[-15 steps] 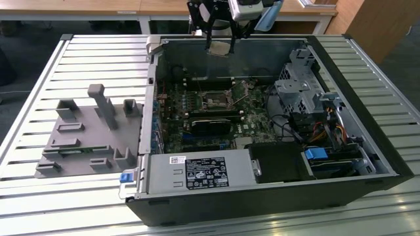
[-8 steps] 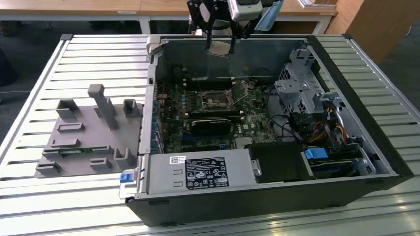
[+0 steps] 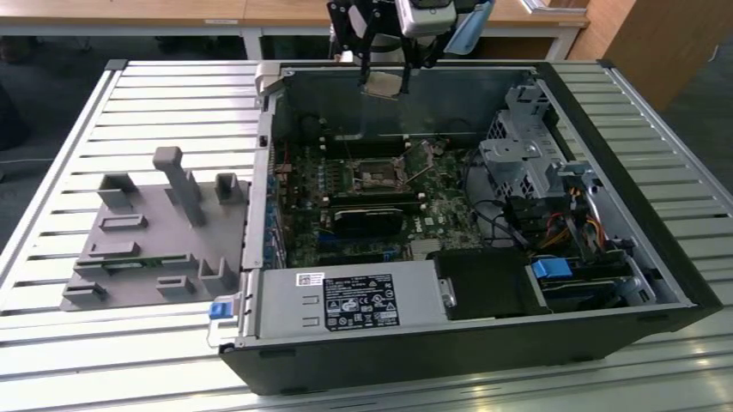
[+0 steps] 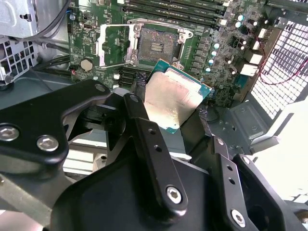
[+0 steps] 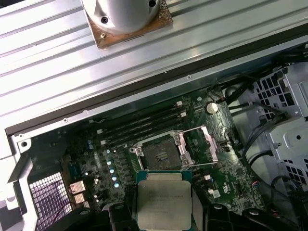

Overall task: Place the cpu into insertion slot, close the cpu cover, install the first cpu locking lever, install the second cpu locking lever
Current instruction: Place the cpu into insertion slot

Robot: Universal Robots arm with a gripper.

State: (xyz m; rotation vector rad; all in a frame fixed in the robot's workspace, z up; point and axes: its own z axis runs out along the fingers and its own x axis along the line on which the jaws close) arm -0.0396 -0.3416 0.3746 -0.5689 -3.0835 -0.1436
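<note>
My gripper [image 3: 382, 83] hangs above the far wall of the open computer case [image 3: 641, 257], shut on the cpu [image 3: 382, 84]. In both wrist views the cpu [image 4: 175, 98] [image 5: 163, 202] is a silvery square chip with a green edge, pinched between two black fingers [image 4: 139, 82]. The insertion slot [image 3: 372, 176] [image 4: 156, 45] [image 5: 161, 154] lies bare on the green board, below and ahead of the chip. The cpu cover [image 4: 108, 45] [image 5: 209, 144] is swung open beside the slot. Thin wire levers [image 5: 202, 164] stand loose around the socket.
A grey fixture block [image 3: 149, 232] sits on the slatted table at the exterior view's left. Inside the case are a power supply [image 3: 343, 300], a metal drive cage [image 3: 521, 163] with cables, and long black memory slots [image 5: 139, 125] beside the socket.
</note>
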